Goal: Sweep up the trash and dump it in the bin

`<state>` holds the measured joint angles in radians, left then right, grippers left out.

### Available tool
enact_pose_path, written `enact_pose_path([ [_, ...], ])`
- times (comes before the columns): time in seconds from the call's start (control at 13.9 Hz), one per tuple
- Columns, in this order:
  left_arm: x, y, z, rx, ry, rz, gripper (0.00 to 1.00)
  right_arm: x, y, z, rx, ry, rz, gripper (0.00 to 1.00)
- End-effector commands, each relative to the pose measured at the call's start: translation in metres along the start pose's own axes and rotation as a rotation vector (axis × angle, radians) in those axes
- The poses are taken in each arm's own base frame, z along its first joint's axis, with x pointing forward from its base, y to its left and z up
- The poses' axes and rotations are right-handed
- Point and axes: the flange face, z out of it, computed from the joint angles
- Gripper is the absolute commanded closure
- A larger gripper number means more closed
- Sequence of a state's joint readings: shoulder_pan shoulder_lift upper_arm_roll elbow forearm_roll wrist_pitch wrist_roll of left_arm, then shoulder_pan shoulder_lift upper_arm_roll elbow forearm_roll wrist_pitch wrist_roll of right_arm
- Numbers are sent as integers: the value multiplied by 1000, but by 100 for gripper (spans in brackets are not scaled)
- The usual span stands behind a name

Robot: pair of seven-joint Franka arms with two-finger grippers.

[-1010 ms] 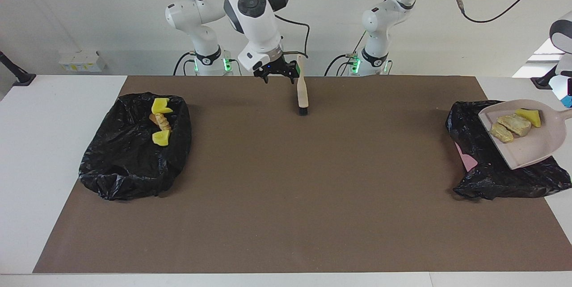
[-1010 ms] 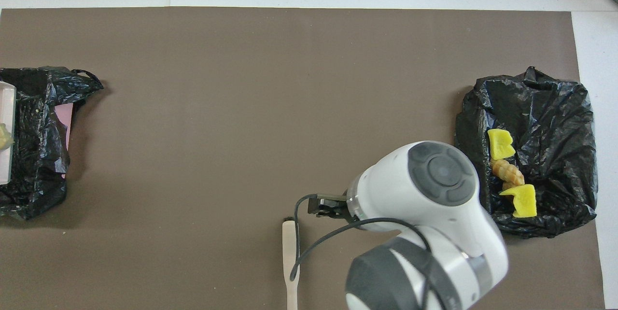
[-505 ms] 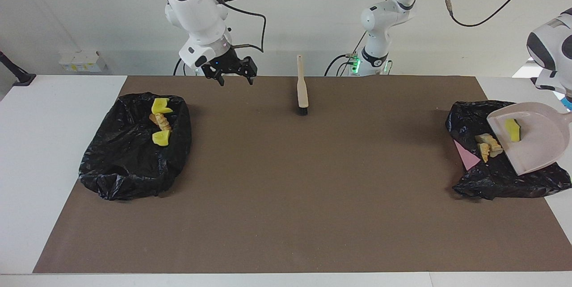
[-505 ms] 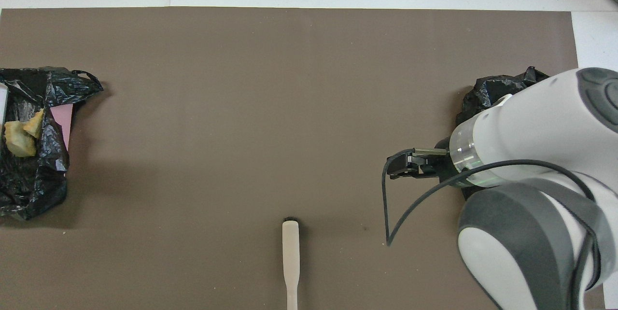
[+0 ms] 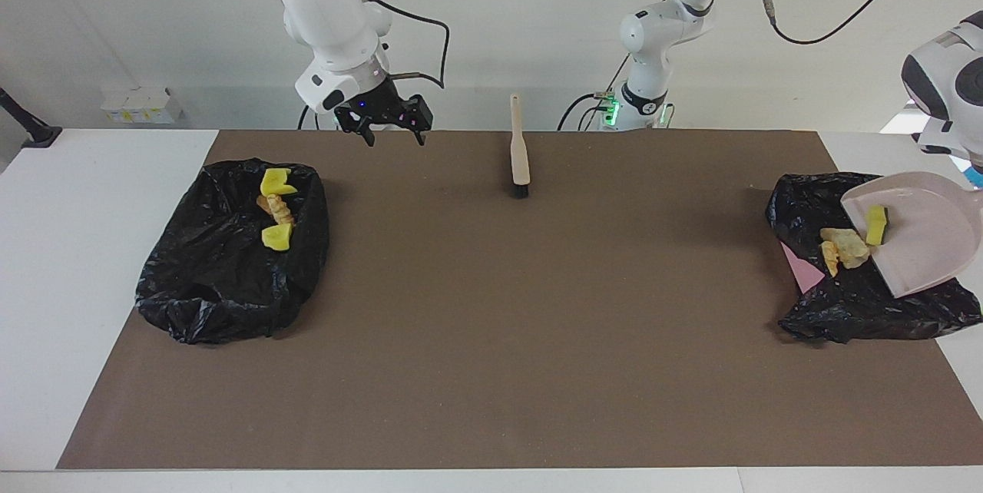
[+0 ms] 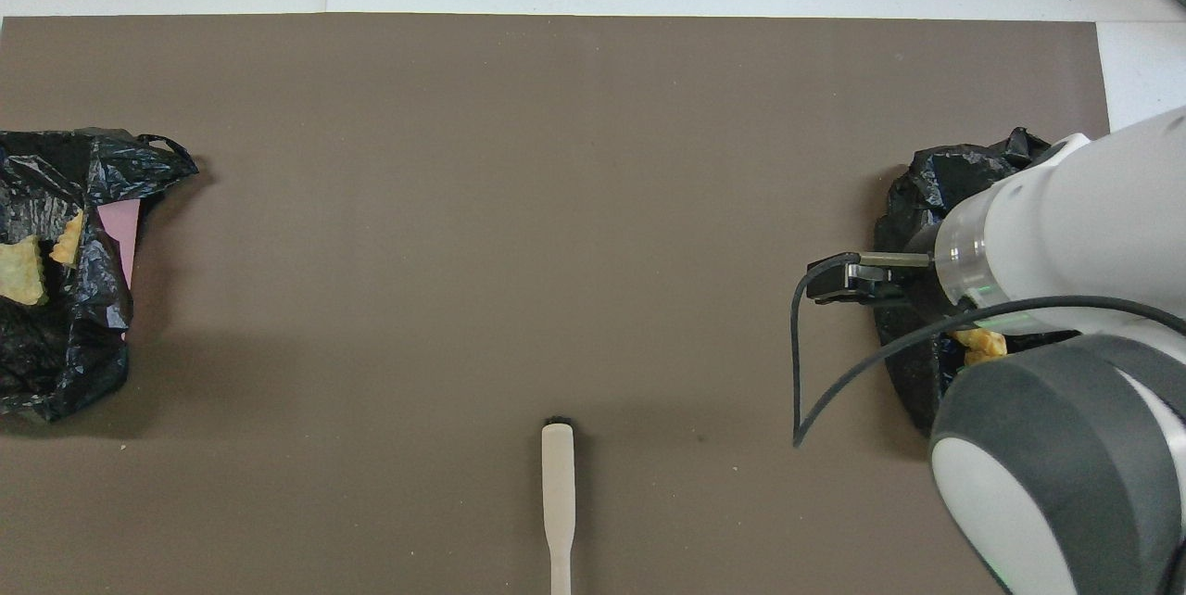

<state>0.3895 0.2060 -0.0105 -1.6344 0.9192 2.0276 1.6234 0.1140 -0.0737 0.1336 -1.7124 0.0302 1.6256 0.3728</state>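
Left gripper [image 5: 975, 184]: raised at the left arm's end of the table, clamped on the handle of the pale pink plastic dustpan [image 5: 925, 236]; only its edge shows.
Dustpan: tipped steeply, its lip pointing down from the left gripper into the crumpled black plastic bin bag [image 5: 860, 305] below.
Trash at the lip: one yellow sponge chunk with a dark green face [image 5: 875, 224] clings to the pan just above the lip, the closest piece to the left gripper.
Trash just below: tan torn sponge chunks [image 5: 841, 247] lie in the bag directly under the lip, clear of the pan.
Pink sheet [image 5: 802, 274]: peeks out from under that bag, lower and farther from the left gripper.
Right gripper [image 5: 395, 136]: up in the air, fingers spread and empty, waiting over the brown mat [image 5: 491, 339].
Brush: the cream-handled brush with black bristles [image 5: 520, 159] lies on the mat just beside the right gripper, toward the left arm's end, not touched.
Second black plastic bag [image 5: 223, 278]: below the right gripper, toward the right arm's end; it holds two yellow chunks [image 5: 276, 182] and an orange-brown chunk [image 5: 276, 209].
Step in hand: the dump, nearly finished, by my reading.
Next move: likely a steeper tilt or small shake of the pan, held over the bag's mouth, so the last chunk slides in and not onto the mat.
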Motion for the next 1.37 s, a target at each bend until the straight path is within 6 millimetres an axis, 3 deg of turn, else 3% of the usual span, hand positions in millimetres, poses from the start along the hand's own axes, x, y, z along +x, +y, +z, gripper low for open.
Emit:
enact_pose_path([
  [0.0, 10, 0, -26, 22, -66, 33, 100, 24, 16, -15, -23, -24, 21, 0],
  [0.22, 40, -8, -61, 9, -105, 2, 100, 33, 28, -14, -43, -21, 48, 0],
  [0.51, 20, -1, -44, 9, -164, 14, 100, 28, 27, -10, -72, -18, 116, 0],
  [0.79, 17, -4, -52, 27, -168, 20, 100, 32, 28, -10, -67, -9, 102, 0],
  [1.01, 18, -8, -71, 49, -127, 14, 100, 33, 31, -11, -66, -7, 105, 0],
  [1.3, 44, -7, -115, 46, 10, -28, 100, 36, 39, -12, -56, -11, 67, 0],
])
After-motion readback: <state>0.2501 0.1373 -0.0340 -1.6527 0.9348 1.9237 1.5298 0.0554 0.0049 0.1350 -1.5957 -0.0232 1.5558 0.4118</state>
